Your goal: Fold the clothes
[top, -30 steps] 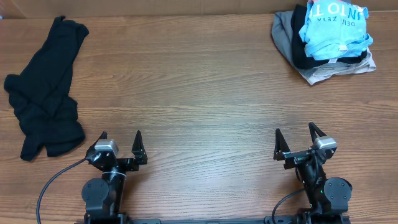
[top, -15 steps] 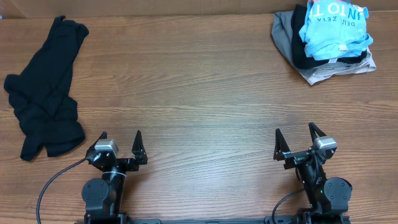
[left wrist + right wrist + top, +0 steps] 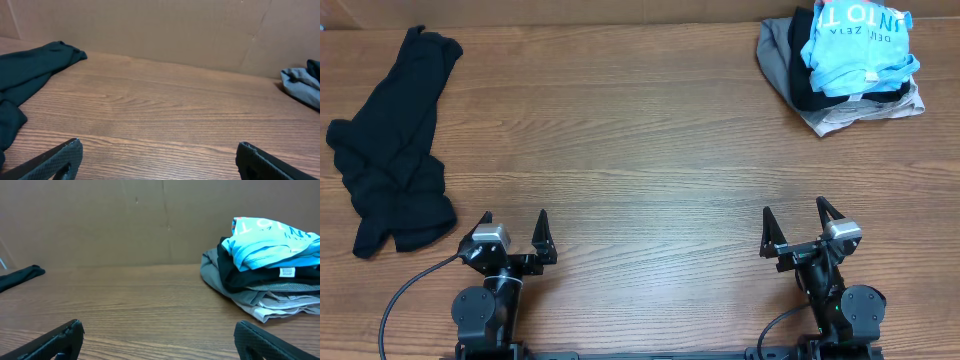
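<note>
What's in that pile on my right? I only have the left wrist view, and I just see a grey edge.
Observer: A blue T-shirt with white lettering sits on top of the pile.
Operator: Is the right gripper holding anything?
Observer: No, the right gripper is open and empty, and it touches no cloth.
Operator: How does the dark garment on my left lie overall?
Observer: The black garment lies crumpled in a long strip, unfolded, far from the pile.
</note>
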